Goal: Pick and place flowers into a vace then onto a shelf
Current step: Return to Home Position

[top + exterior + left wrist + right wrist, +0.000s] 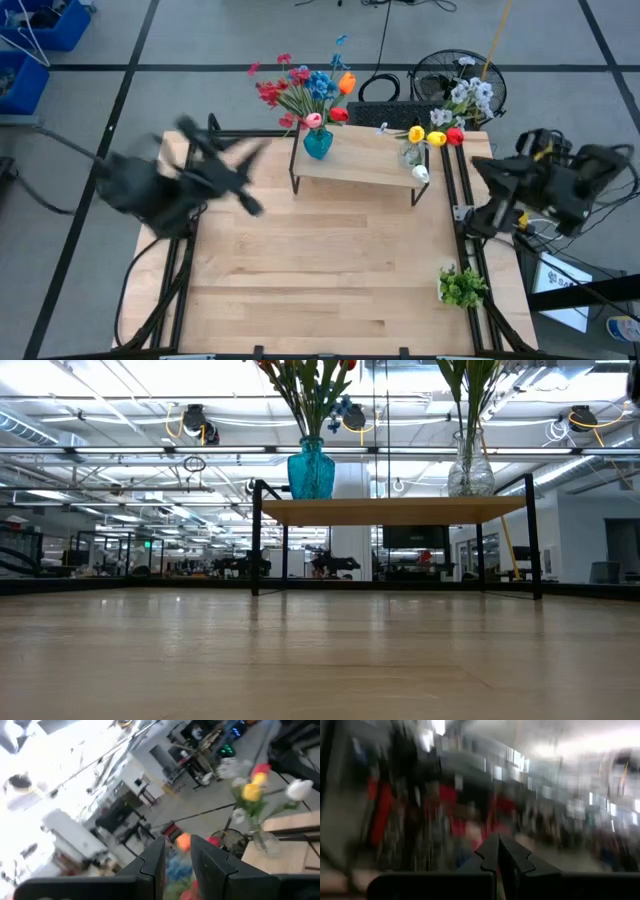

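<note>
Left claw [177, 840]: fingers slightly parted, nothing between them; arm raised over the tabletop's left side, facing the shelf.
Right claw [498, 839]: fingertips pressed together, empty; arm folded beyond the tabletop's right edge.
Flowers [305, 90]: one bunch in the blue vase [317, 143], another in the transparent vase [412, 153].
Shelf [360, 165]: at the rear of the tabletop [320, 270]; both vases upright on it.
Leafy clump [462, 287]: near the right edge, well apart from the shelf.
Risk one: I judge the left arm close to the red blossoms overhanging the shelf's left end; a wide swing homeward could snag stems and tip the blue vase.
Risk two: the transparent vase stands near the shelf's right end; any knock to the shelf could topple it.
</note>
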Robot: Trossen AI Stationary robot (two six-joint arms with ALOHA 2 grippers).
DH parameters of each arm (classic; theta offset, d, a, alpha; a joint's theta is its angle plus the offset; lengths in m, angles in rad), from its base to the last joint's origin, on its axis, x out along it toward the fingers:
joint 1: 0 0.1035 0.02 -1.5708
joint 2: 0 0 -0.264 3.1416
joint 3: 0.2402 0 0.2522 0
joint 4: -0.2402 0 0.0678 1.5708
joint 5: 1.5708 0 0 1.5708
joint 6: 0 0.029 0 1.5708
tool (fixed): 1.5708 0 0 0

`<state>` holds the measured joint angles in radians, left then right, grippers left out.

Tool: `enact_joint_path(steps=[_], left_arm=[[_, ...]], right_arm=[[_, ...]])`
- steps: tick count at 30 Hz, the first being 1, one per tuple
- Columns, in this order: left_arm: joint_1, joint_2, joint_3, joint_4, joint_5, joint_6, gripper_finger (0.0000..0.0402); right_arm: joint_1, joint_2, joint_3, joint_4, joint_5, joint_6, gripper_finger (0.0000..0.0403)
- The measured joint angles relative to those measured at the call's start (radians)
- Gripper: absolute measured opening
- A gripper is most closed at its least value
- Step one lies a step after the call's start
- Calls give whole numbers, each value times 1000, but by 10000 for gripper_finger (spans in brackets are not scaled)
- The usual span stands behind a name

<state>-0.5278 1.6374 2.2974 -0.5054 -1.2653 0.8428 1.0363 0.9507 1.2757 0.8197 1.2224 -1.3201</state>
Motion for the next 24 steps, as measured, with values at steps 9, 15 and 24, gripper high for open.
enact_joint_path(steps=[9,15,24], left_arm=[[-108,-375,1,-697,473,-933,97],[-83,-421,-156,-832,569,-1119,97],[-82,-473,-640,-392,898,-919,97]], right_arm=[[190,-36,-44,-243,136,141,0],[209,-135,-272,-259,-28,454,0],[-6,-242,-571,-241,-331,936,0]])
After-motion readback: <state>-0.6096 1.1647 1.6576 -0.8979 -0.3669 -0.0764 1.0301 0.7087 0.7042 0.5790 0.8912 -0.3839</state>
